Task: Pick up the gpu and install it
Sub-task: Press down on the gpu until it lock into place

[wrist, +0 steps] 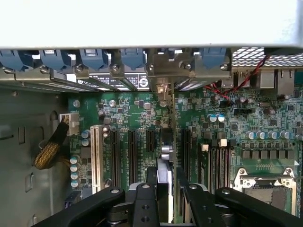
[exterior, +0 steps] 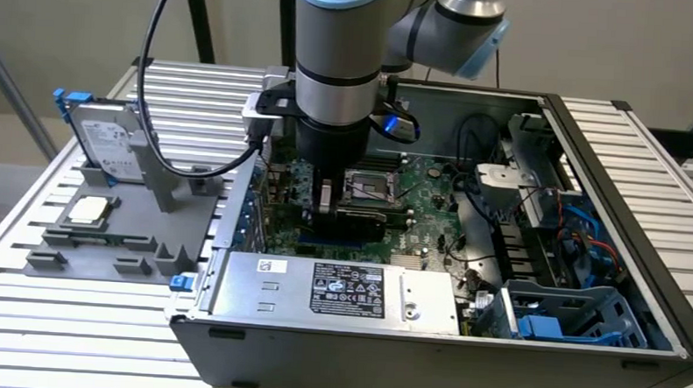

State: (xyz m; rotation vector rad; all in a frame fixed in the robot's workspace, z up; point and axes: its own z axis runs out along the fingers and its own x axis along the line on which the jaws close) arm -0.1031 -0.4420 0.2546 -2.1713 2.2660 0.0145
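1. The black two-fingered gripper [wrist: 163, 198] clamps the thin dark green-edged gpu card [wrist: 165, 156] edge-on.
2. The card stands over the green motherboard's [wrist: 236, 132] black slots, its bracket at twelve o'clock.
3. Judgement: keep it upright, aligned, pressing evenly.

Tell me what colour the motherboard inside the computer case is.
Green; the motherboard shows best in the wrist view.

A plain pale wall [exterior: 634, 40] stands at the back of the room. In front of it is a big table of silver metal slats [exterior: 71, 340], with bright light on it. A thin black pole [exterior: 200, 17] stands up behind the table.
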